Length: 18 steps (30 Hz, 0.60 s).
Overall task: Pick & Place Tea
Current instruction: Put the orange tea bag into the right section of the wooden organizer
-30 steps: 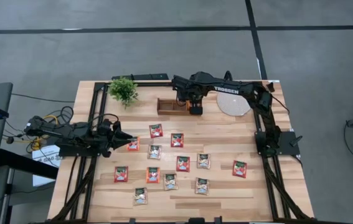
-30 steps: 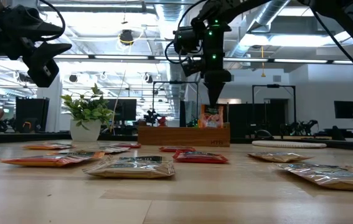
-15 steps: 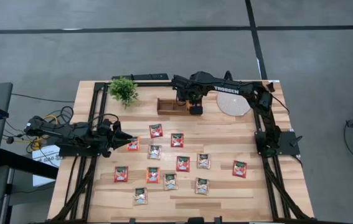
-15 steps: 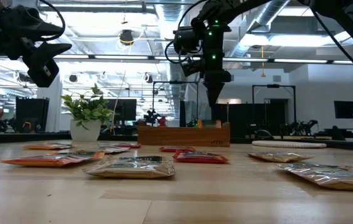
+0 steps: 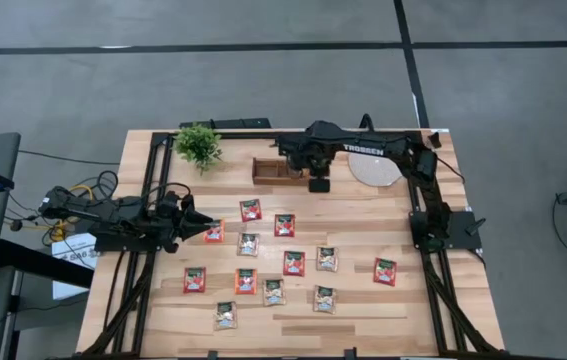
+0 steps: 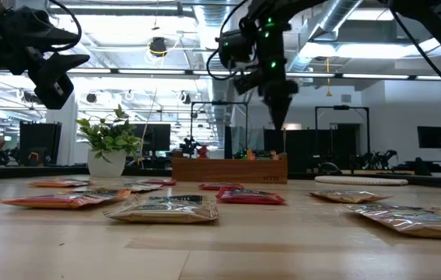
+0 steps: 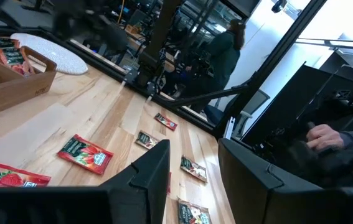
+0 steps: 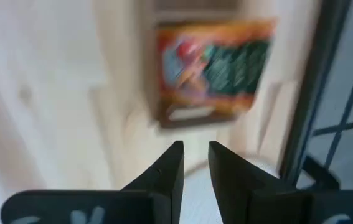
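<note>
Several red, orange and pale tea sachets lie flat on the table, among them a red one (image 5: pixel 251 209) and one at the right (image 5: pixel 385 271). The long wooden tray (image 5: pixel 278 170) stands at the far side. An orange sachet (image 8: pixel 216 65) sits in its right end. My right gripper (image 5: pixel 319 183) hangs above that end, empty, its fingers a little apart (image 8: pixel 195 146). My left gripper (image 5: pixel 204 229) waits open (image 7: pixel 193 144) at the left, beside an orange sachet (image 5: pixel 214 232).
A potted plant (image 5: pixel 199 144) stands at the far left of the table. A round pale disc (image 5: pixel 375 166) lies at the far right, next to the tray. A person sits beyond the table in the left wrist view (image 7: pixel 325 140).
The orange sachet that my right gripper held upright above the tray's right end has dropped into the tray. My right gripper has let it go. It has then swung a little toward the table's right and near edge and tipped.
</note>
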Motion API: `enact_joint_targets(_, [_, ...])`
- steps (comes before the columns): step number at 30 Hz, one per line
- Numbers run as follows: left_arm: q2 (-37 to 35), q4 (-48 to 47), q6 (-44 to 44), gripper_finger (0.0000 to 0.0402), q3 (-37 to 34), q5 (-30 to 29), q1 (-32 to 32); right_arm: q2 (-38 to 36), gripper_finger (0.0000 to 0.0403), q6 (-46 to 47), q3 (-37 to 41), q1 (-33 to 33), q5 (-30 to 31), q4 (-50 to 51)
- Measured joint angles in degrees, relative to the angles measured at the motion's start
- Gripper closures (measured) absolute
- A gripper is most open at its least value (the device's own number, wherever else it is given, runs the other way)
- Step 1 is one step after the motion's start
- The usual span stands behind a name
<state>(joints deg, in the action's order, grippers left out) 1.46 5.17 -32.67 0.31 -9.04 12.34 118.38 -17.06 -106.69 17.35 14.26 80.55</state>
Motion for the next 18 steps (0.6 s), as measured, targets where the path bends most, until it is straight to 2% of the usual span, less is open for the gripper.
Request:
enact_joint_targets(6, [0.0,-0.01,-0.04,0.0273,-0.01,0.01,0.02,-6.52,0.0347,5.16,0.0,-6.44,-7.05,1.67])
enact_joint_targets(14, [-0.01,-0.23,-0.07,0.0273,0.01,0.0,0.0,-17.42,0.0351,17.34,0.42,-17.43,-9.9,6.21])
enact_joint_targets(18, [0.01,-0.38,-0.09,0.0273,0.0,0.0,0.02,-22.77,0.0351,27.1,5.06,-23.51,-9.91,7.09])
